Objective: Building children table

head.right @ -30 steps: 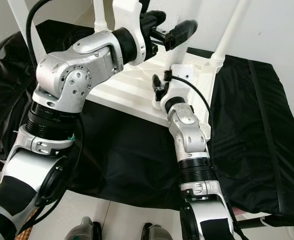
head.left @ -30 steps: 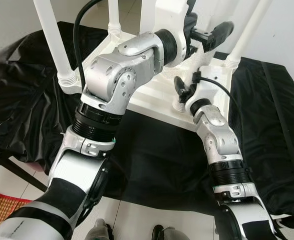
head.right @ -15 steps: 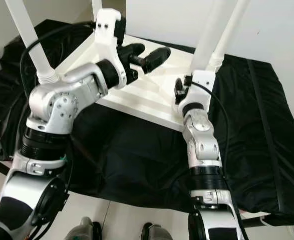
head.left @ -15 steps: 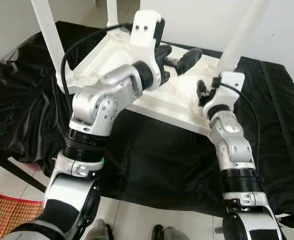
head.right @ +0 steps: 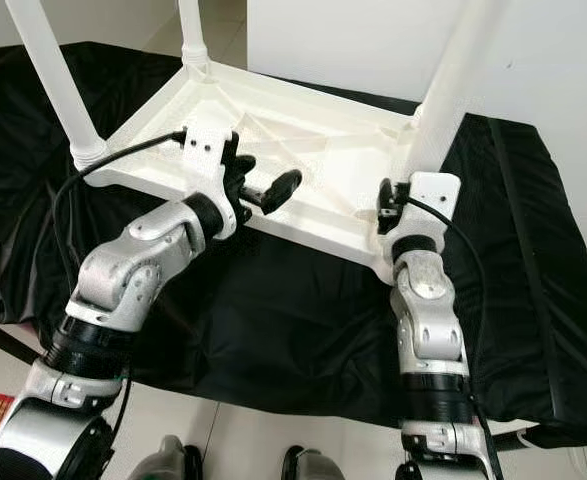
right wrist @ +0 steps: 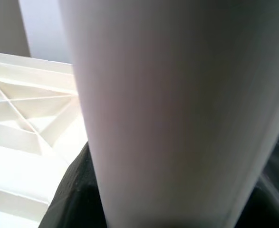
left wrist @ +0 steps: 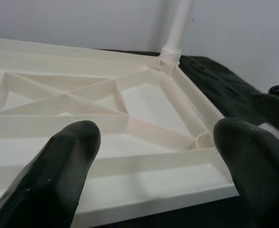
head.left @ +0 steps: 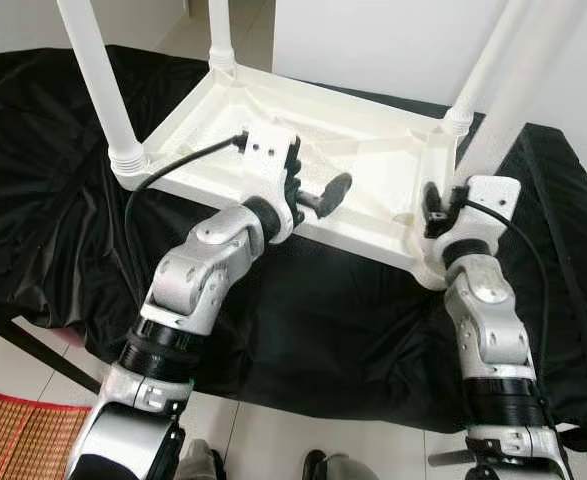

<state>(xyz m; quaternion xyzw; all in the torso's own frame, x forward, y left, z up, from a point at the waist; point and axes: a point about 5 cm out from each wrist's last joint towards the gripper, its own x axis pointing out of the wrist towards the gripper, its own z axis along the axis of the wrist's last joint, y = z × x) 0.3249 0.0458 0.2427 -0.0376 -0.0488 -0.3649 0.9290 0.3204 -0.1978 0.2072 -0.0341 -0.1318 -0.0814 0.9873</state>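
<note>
The white children table (head.left: 303, 150) lies upside down on a desk draped in black cloth (head.left: 33, 180), its ribbed underside facing up across the upper middle of the frame. At the left, one leg (head.left: 95, 80) rises from the near-left corner, with a second leg (head.left: 220, 35) behind it at the top of the frame. Compared with a second ago, the left arm has dropped from high in the frame to the centre-left, and the arms have moved so more of the underside shows. The left hand (head.left: 318, 198) now hovers over the near rim of the table — its two black fingers (left wrist: 58, 175) spread wide apart and holding nothing, as the left wrist view shows with the ribbed frame between them. Further right, a leg (head.left: 483, 70) stands at the far-right corner. The right hand (head.left: 435, 205) sits at the near-right corner, further right than before; its wrist view is taken up by a white leg (right wrist: 177, 109) close in front, and I cannot tell whether its fingers grip it.
</note>
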